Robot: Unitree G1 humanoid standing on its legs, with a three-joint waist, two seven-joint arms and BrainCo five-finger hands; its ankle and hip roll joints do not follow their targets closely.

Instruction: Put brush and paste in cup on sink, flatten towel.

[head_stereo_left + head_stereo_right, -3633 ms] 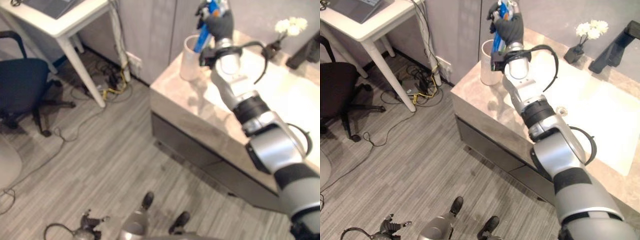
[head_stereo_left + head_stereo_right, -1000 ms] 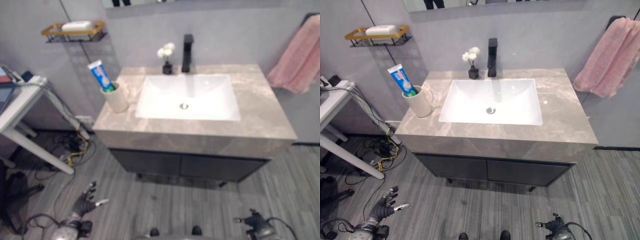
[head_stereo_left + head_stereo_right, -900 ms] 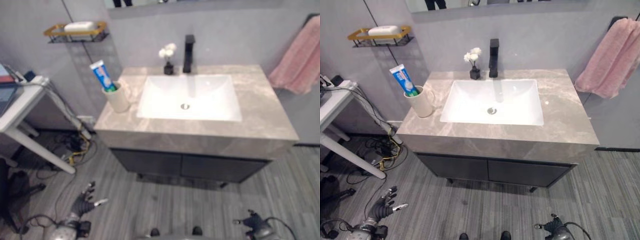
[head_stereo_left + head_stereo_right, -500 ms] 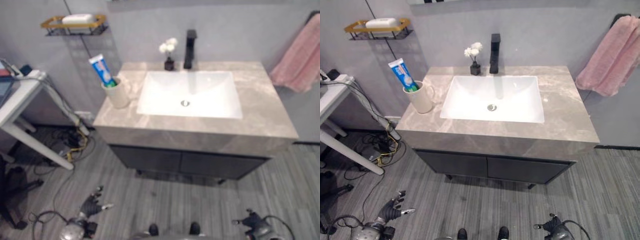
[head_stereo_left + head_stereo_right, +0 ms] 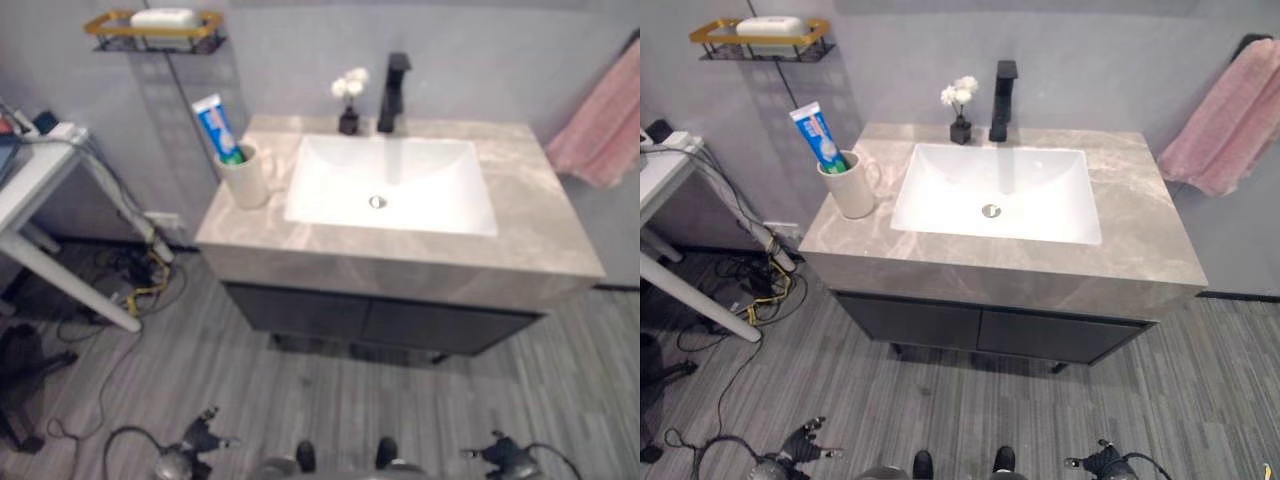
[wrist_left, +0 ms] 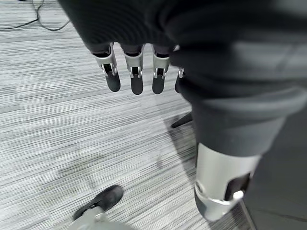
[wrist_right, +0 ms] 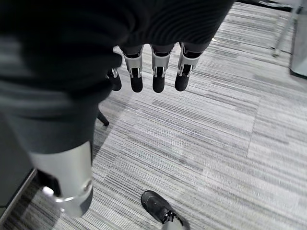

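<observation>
The blue-and-white toothpaste tube (image 5: pixel 818 137) stands tilted in the cream cup (image 5: pixel 852 187), its cap end down inside and its flat end leaning toward the wall; a bit of green shows at the cup's rim beside it, too small to identify. The cup sits on the left part of the grey marbled countertop (image 5: pixel 1140 225), just beside the white rectangular sink basin (image 5: pixel 997 193). Behind the basin stands a black faucet (image 5: pixel 1001 86), with a small dark vase of white flowers (image 5: pixel 961 110) just to its left. The pink towel (image 5: pixel 1232 112) hangs bunched on the wall to the right of the vanity, apart from the counter. On the wall to the left, a gold wire shelf (image 5: pixel 760 40) carries a white soap bar (image 5: pixel 770 26). A white table (image 5: pixel 665 170) stands further left. Both arms hang low over the grey striped floor (image 7: pixel 225 139): the left hand (image 6: pixel 136 62) and the right hand (image 7: pixel 156 67) each hold nothing, fingers relaxed and nearly straight, pointing at the floor.
</observation>
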